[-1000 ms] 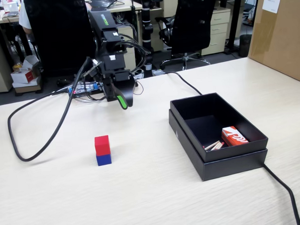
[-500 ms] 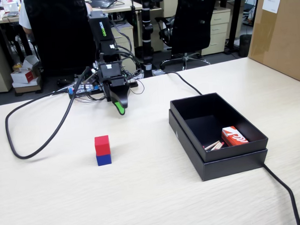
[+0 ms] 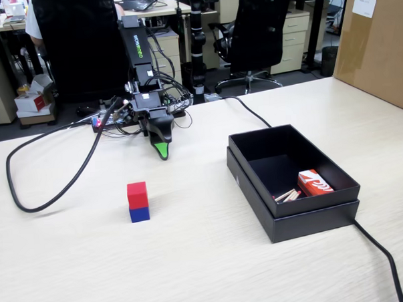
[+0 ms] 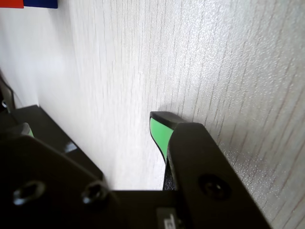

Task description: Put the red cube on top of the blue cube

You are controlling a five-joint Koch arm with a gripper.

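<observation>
A pale wood-grain surface point(image 3: 213, 257) fills the foreground of an office, with dark chairs and desks behind it. Nearest the fixed camera on the right, a black box point(image 3: 294, 210) sits open, a red-and-white packet point(image 3: 314, 183) lying against its right side near the front and a black cable point(image 3: 380, 250) trailing off behind it. A little further back and to the left stands the stack: the red cube point(image 3: 137, 194) rests squarely on the blue cube point(image 3: 139, 213), edges lined up, nothing touching either.

Beyond them, well apart from the stack, the claw point(image 3: 162, 151) points down near the arm's base, its green tip low over the surface. Over the last second it has only tilted down in about the same place, while the stack has not shifted. In the wrist view the claw point(image 4: 95, 129) shows a clear gap between its green-faced jaws, empty, with the cubes only a sliver at the top edge.

Judged from this, the placing is done and the arm is near its base; nothing is left but to park.
</observation>
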